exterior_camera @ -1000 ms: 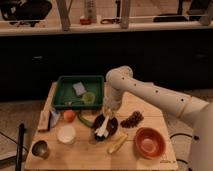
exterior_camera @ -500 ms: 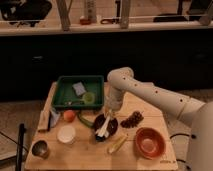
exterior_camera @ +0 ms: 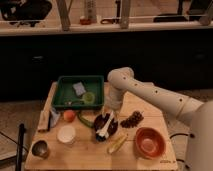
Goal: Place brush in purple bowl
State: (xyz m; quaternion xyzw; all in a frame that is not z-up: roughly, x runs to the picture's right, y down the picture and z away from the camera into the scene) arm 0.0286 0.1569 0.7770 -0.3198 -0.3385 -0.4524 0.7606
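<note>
The purple bowl sits mid-table, dark and small. The white brush lies slanted across the bowl, its wider head at the bowl's lower left rim and its thin handle pointing up toward the gripper. My gripper hangs at the end of the white arm just above the bowl's far edge, at the top of the brush handle. Whether it touches the handle is unclear.
A green tray with a sponge and a green cup stands behind the bowl. An orange bowl, a pale yellow corn-like item, dark grapes, a white cup, an orange fruit and a metal cup surround the bowl.
</note>
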